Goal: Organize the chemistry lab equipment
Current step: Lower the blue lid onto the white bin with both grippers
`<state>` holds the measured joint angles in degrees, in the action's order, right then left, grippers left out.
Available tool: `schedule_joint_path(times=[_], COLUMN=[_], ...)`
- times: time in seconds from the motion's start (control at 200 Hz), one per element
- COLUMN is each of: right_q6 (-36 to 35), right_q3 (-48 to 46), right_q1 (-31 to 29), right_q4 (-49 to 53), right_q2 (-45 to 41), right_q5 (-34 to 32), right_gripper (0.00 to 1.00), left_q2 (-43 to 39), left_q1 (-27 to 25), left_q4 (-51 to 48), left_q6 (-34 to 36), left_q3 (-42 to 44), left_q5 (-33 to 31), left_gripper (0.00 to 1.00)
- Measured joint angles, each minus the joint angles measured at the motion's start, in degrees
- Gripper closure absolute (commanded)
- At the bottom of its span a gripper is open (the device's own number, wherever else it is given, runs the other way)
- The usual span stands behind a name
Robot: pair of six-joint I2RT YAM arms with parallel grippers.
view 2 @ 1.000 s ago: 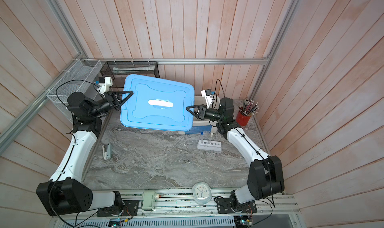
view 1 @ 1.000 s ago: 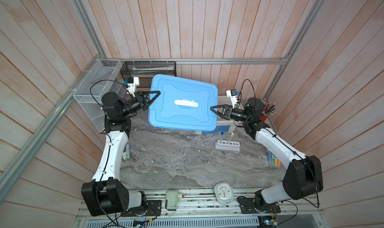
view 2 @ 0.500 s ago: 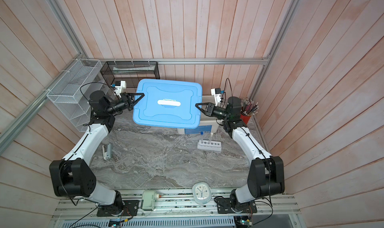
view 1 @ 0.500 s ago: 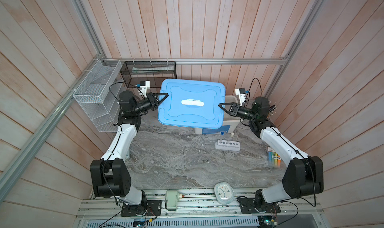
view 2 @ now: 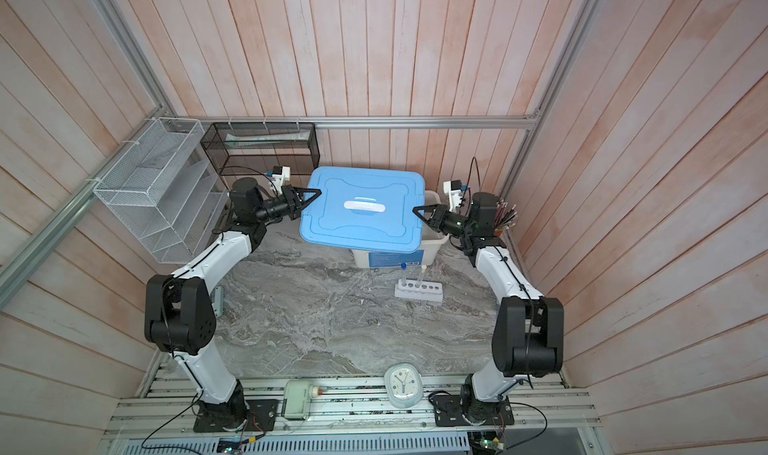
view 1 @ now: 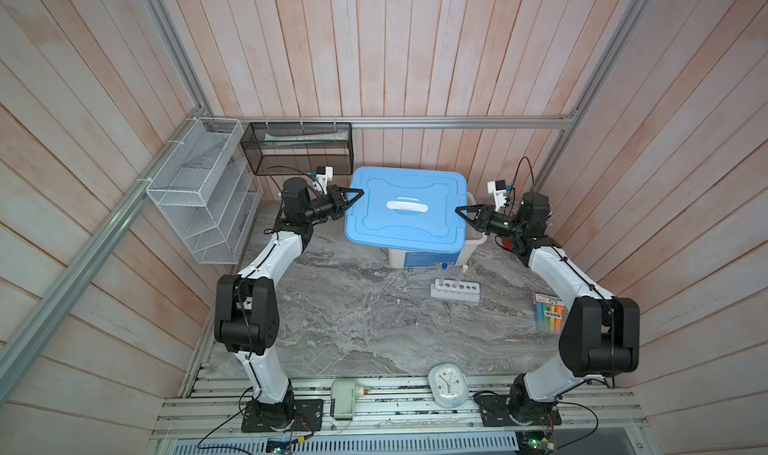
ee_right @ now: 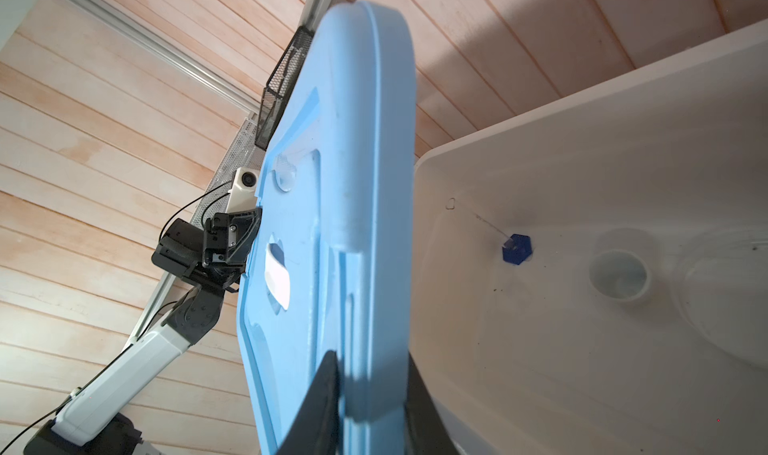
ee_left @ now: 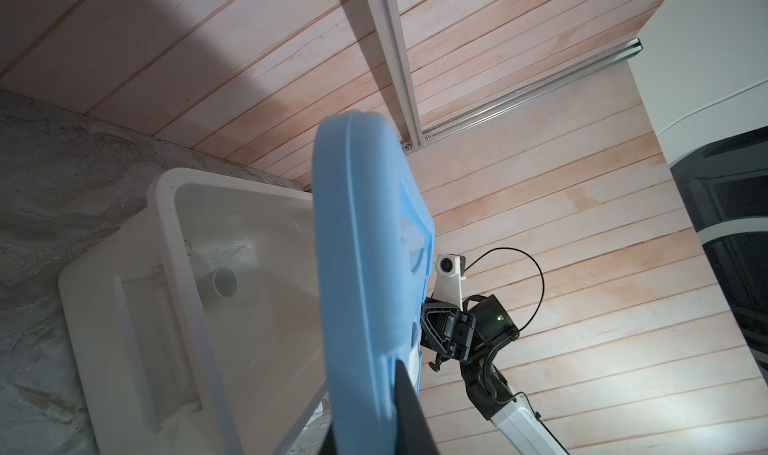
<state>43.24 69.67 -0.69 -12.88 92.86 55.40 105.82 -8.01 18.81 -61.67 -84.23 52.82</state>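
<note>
Both grippers hold a blue lid (view 1: 405, 208) level above a white bin (view 1: 432, 257). My left gripper (view 1: 358, 192) is shut on the lid's left edge, and my right gripper (view 1: 459, 212) is shut on its right edge. The right wrist view shows black fingers (ee_right: 320, 399) on both faces of the lid (ee_right: 345, 183). Inside the bin (ee_right: 540, 141) lie a blue-based cylinder (ee_right: 516, 249), a small white bowl (ee_right: 618, 275) and a clear round vessel (ee_right: 727, 307). In front of the bin a white rack (view 1: 455, 291) holds a blue-capped tube (view 1: 444, 272) and a white-capped tube (view 1: 460, 275).
A white wire shelf (view 1: 199, 191) and a black mesh basket (view 1: 297, 147) hang on the back left walls. A red cup of pencils (view 2: 503, 220) stands behind the right arm. A marker pack (view 1: 549, 313) lies at the right, and a clock (view 1: 448, 385) at the front rail.
The lid has moved right and down from a raised, tilted pose to sit level over the bin. Both arms have travelled with it.
</note>
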Motion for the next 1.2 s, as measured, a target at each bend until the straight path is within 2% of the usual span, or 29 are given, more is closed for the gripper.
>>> schedule_joint_path(times=[0.535, 0.67, 0.805, 1.005, 1.2], right_q6=[-1.4, -1.7, -1.7, -1.5, -1.0], right_q3=[8.6, 9.9, 10.2, 10.8, 11.0], right_q1=[5.5, 6.5, 7.3, 8.2, 8.9], right_q4=[5.5, 6.8, 7.0, 4.9, 2.7], right_q2=[10.1, 12.3, 13.0, 13.0, 13.0], right_q5=[0.2, 0.2, 0.1, 0.5, 0.4], right_gripper=[0.78, 0.77, 0.77, 0.77, 0.76], left_q2=[11.9, 14.0, 15.1, 16.5, 18.8], left_q1=[-5.3, -6.3, -7.1, -8.9, -10.3], left_q4=[-1.6, -3.0, -5.1, -10.9, -16.9], left_q6=[-0.1, 0.0, 0.4, 3.6, 6.4], left_q3=[-9.2, -11.4, -13.1, -16.3, -18.9], left_q5=[-6.1, -7.1, -8.1, -8.2, -8.4], left_gripper=[1.00, 0.94, 0.83, 0.60, 0.49])
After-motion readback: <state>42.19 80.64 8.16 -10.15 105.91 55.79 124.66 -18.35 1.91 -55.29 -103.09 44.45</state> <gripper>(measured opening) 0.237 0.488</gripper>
